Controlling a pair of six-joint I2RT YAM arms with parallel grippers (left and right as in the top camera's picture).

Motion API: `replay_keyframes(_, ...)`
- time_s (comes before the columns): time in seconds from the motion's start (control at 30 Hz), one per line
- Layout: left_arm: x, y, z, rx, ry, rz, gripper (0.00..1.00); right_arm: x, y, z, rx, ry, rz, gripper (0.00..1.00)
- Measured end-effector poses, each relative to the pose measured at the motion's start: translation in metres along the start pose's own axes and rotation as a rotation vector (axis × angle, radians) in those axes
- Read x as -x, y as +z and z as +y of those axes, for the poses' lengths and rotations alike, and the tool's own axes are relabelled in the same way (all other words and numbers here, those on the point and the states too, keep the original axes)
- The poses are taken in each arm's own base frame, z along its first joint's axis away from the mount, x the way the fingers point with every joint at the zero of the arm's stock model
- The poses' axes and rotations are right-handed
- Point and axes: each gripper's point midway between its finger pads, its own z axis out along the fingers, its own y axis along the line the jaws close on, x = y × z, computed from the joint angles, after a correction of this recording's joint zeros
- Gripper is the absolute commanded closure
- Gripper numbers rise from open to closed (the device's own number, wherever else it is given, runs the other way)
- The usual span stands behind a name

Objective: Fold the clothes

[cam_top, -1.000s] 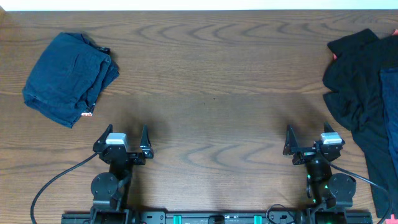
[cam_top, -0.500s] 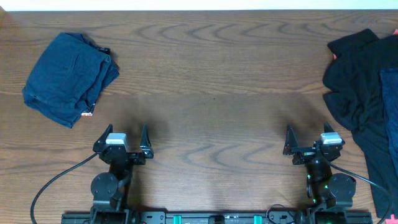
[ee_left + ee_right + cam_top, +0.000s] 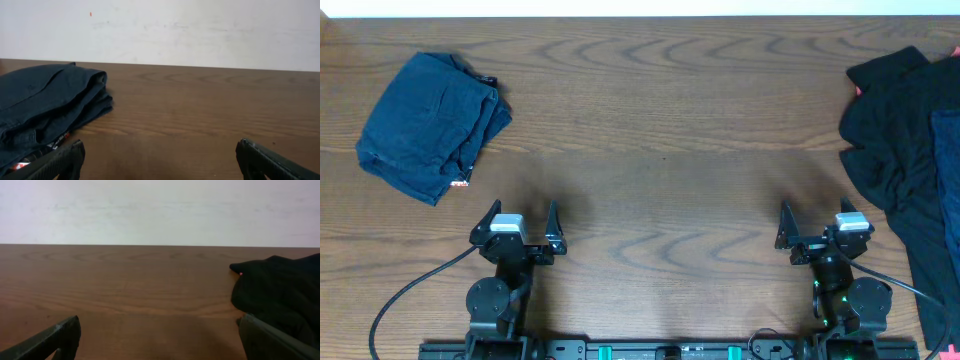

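The left gripper (image 3: pixel 520 217) sat low at the near edge of the table (image 3: pixel 660 120), left of centre, with its two fingers spread wide and nothing between them; the left wrist view showed both fingertips (image 3: pixel 55 161) at opposite lower corners with bare wood between. The right gripper (image 3: pixel 817 222) sat at the near edge, right of centre, likewise spread wide and empty, its fingertips (image 3: pixel 50 339) framing bare wood in the right wrist view. One navy garment (image 3: pixel 430 125) lay in a folded bundle at the far left of the table, well apart from the left gripper, with a small red-and-white label (image 3: pixel 460 182) showing at its near edge. In the left wrist view the same bundle (image 3: pixel 45 107) lay ahead and to the left of the fingers. The black garments (image 3: pixel 895 130) lay in a loose, rumpled heap at the far right edge of the table, running out of view, with a blue piece (image 3: pixel 948 170) on top at the picture's edge. The heap (image 3: pixel 280 292) lay just beyond the right finger in the right wrist view. Neither gripper touched any cloth. A black cable (image 3: pixel 410 290) looped from the left arm's base.
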Motion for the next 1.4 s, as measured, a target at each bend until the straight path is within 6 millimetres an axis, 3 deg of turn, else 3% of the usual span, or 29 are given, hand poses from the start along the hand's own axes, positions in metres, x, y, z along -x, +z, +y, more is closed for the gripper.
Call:
replay_keyframes(0.63, 0.000, -0.001, 0.000, 0.002, 0.000, 0.015, 0.02, 0.000, 0.000, -0.001, -0.008, 0.003, 0.000, 0.01)
replay_keyframes(0.9, -0.025, 0.006, 0.002, 0.017, -0.005, 0.199, 0.02, -0.010, 0.004, -0.012, -0.069, 0.054, 0.086, 0.01)
replay_keyframes(1.07, -0.013, 0.016, 0.001, 0.032, -0.007, 0.358, 0.02, 0.001, 0.014, -0.016, -0.099, 0.072, 0.223, 0.01)
replay_keyframes(1.2, -0.013, 0.024, 0.001, 0.053, -0.011, 0.597, 0.02, 0.005, 0.031, -0.020, -0.124, 0.089, 0.427, 0.01)
replay_keyframes(1.4, -0.011, 0.035, 0.001, 0.078, -0.012, 0.878, 0.02, -0.005, 0.074, -0.049, -0.209, 0.146, 0.778, 0.01)
